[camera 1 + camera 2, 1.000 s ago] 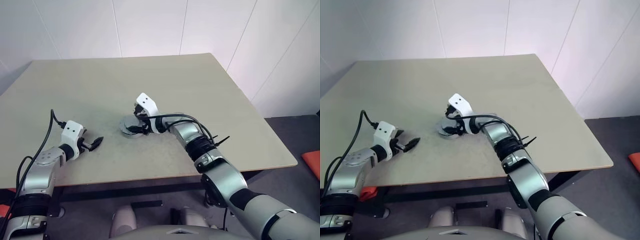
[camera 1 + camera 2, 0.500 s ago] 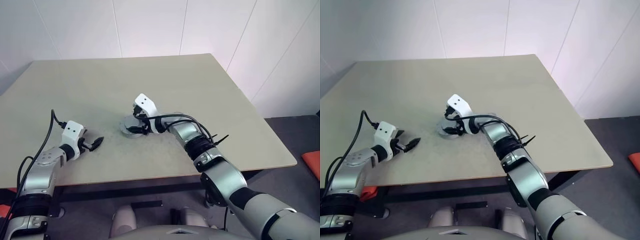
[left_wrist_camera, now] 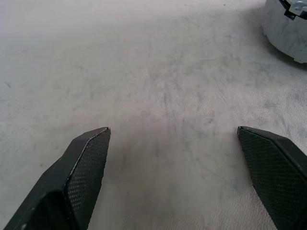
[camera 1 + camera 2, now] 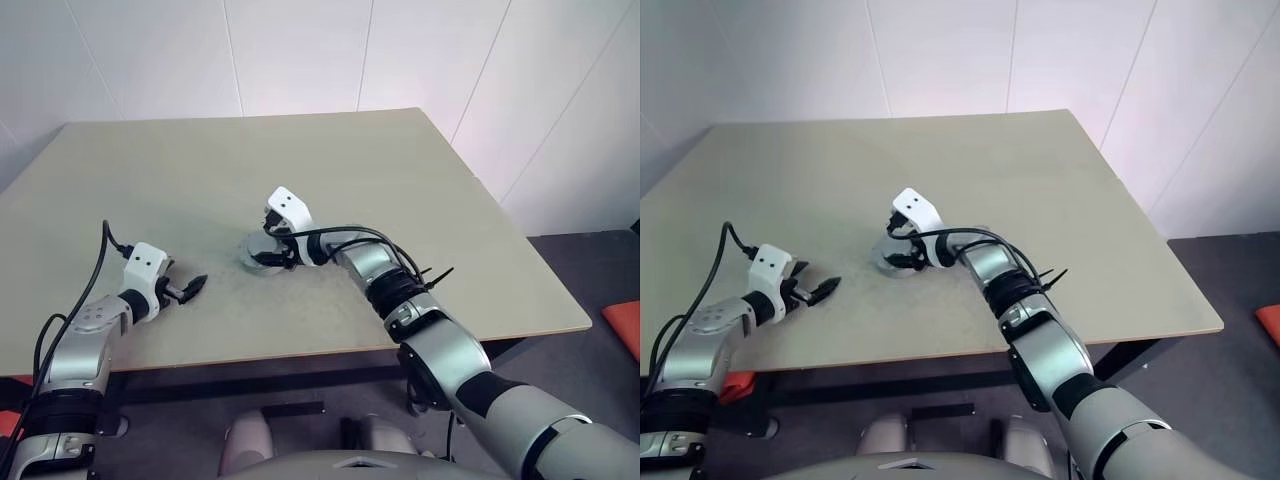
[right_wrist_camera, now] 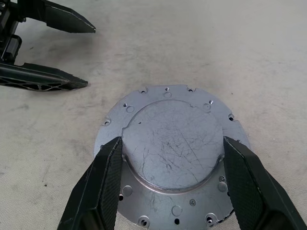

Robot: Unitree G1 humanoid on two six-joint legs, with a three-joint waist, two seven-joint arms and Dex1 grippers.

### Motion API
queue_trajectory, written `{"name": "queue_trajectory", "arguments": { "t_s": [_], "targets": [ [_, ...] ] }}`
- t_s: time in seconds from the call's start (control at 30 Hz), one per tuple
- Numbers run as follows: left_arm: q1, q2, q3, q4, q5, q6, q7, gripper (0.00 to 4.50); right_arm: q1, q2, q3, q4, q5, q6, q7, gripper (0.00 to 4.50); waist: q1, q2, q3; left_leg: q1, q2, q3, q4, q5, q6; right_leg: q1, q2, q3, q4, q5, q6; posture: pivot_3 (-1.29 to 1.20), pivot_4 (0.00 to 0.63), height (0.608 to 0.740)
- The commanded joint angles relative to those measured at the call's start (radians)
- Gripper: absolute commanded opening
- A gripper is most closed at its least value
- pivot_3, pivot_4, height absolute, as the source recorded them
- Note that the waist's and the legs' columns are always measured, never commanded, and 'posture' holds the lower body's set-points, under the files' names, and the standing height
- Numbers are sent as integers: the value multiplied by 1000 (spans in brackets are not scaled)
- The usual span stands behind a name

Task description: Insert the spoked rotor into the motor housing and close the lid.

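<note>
Near the middle of the pale beige rectangular wooden table point(image 4: 400, 170): the short, thick, silver-grey round metal motor housing point(image 3: 283, 28); stands upright on the tabletop, with its pale curved wall in sight from the left wrist; carries on top the flat matte grey round metal lid point(image 5: 168, 98), lying level, with a notched rim, small screw holes round the flange and a scratched, raised round centre; hides whatever is inside the motor housing.

Directly over the motor housing: the right gripper point(image 5: 171, 141), black and two-fingered on a white wrist block, reaching in from the right and angled downward; grasps the lid, one finger at each side of the raised centre, inner faces against its edge, jaws fairly wide to span it.

Well apart from the motor housing, to its left and nearer the table's front edge: the left gripper point(image 3: 172, 129), also black and two-fingered; hangs just above the tabletop, released, textured fingers spread wide over scuffed table surface; points roughly toward the motor housing, whose wall is ahead of it and off to one side; touches neither the lid nor the motor housing.
</note>
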Motion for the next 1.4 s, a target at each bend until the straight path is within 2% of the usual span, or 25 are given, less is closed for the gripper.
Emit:
{"name": "queue_trajectory", "arguments": {
  "t_s": [0.03,0.37,0.73,1.0,1.1,1.4],
  "targets": [
    [-5,7,4,-33,-1,-14,1,4500,-19,-7,-6,32,-21,3,-42,3075,0,0,0,0,0,0,0,0,0,0,0,0,0,-1,2,0,0,740],
    [-17,5,-1,-24,2,-14,-3,4500,-12,-31,32,75,-67,-51,-78,3075,2,1,0,2,0,-2,3,0,0,3,0,0,1,-2,3,0,0,740],
    [-31,-14,0,-34,-20,9,11,4500,-1,-49,40,69,-66,-57,-51,3075,6,1,1,3,-1,-2,3,0,0,6,0,0,0,-2,3,0,0,740],
    [-141,-213,46,-179,-264,260,86,4500,-1,-52,44,72,-66,-55,-44,3075,12,2,1,3,-1,-2,3,0,0,7,0,0,-1,-2,3,0,0,740],
    [-180,-253,45,-153,-288,283,104,3865,-1,-52,45,72,-65,-53,-45,3075,10,2,1,3,-1,-2,3,0,0,7,0,0,-1,-2,3,0,0,740],
    [-232,-298,42,-81,-327,311,114,702,3,-56,40,66,-63,-48,-51,3075,8,2,1,3,-1,-2,3,0,0,7,0,0,-1,-2,3,0,0,740]
  ]
}}
